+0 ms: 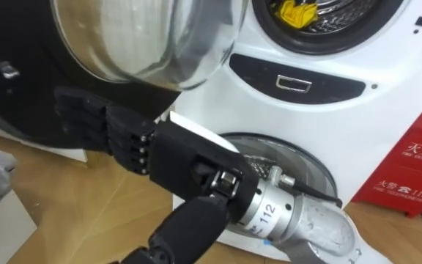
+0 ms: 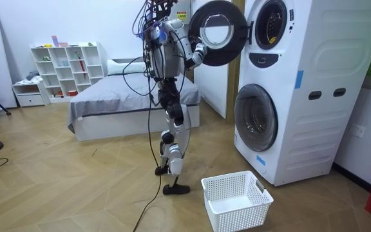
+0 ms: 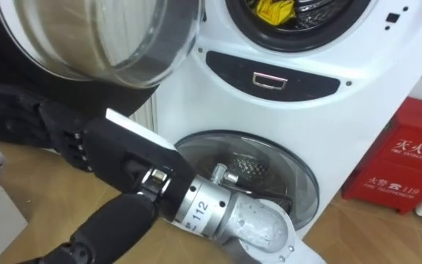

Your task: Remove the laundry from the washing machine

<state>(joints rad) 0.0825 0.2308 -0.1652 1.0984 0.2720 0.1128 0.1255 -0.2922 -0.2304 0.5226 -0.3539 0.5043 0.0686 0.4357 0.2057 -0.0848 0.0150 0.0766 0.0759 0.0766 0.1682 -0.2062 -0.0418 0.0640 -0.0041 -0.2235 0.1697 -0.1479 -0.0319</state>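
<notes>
One tall white washing machine tower (image 2: 301,96) has two drums, stacked. Its upper round black-rimmed glass door (image 1: 145,37) stands swung open from the tower. One white plastic lattice basket (image 2: 237,203) sits on the floor before the tower. My right hand (image 1: 167,150) is below that door, fingers (image 1: 86,121) stretched nearly straight, holding nothing. One yellow cloth (image 1: 295,13) lies inside the upper drum.

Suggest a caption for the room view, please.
Robot stands before the stacked washing machines, its right hand at the open upper door, a white basket nearby.
</notes>
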